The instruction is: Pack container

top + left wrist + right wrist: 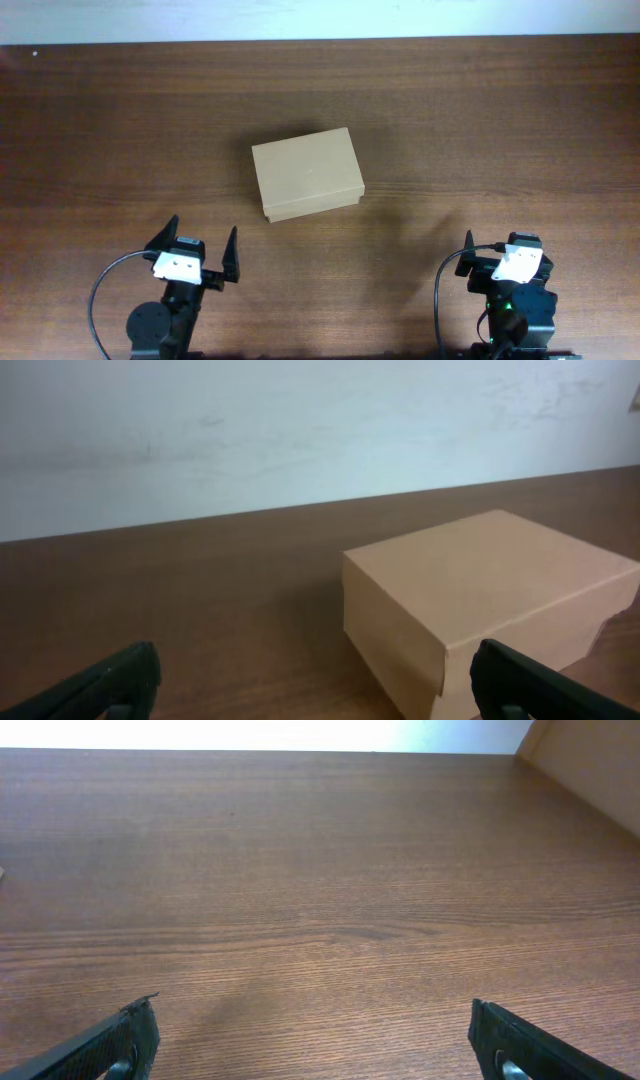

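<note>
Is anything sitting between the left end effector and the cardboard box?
Nothing visible. Only bare wooden table lies between the open left end effector and the closed cardboard box, ahead and to its right.

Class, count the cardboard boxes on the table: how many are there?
1. The container sits closed near the middle of the table; no other boxes are visible.

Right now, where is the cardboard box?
Seen from overhead, the box sits closed near the middle of the table, just ahead and to the right of the left arm's fingers, farther from the right arm.
</note>
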`<state>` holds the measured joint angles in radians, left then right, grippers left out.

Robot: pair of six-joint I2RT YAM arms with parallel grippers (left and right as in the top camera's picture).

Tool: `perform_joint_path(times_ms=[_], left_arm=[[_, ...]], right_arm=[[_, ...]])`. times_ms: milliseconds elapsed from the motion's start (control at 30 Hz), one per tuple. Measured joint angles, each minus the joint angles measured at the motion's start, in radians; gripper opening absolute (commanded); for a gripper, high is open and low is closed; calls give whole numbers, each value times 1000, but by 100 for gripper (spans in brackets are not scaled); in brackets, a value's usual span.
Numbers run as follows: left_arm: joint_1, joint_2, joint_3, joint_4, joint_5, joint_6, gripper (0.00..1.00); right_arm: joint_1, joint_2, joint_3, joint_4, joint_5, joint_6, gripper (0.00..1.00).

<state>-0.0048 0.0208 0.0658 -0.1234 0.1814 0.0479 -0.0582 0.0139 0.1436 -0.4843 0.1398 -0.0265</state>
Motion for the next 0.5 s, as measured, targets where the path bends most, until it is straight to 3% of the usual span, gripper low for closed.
perform_joint_path(times_ms=[500], left_arm=[[27,-4,-45,57,2,0,100]], right_arm=[[0,0,0,0,0,0,99]])
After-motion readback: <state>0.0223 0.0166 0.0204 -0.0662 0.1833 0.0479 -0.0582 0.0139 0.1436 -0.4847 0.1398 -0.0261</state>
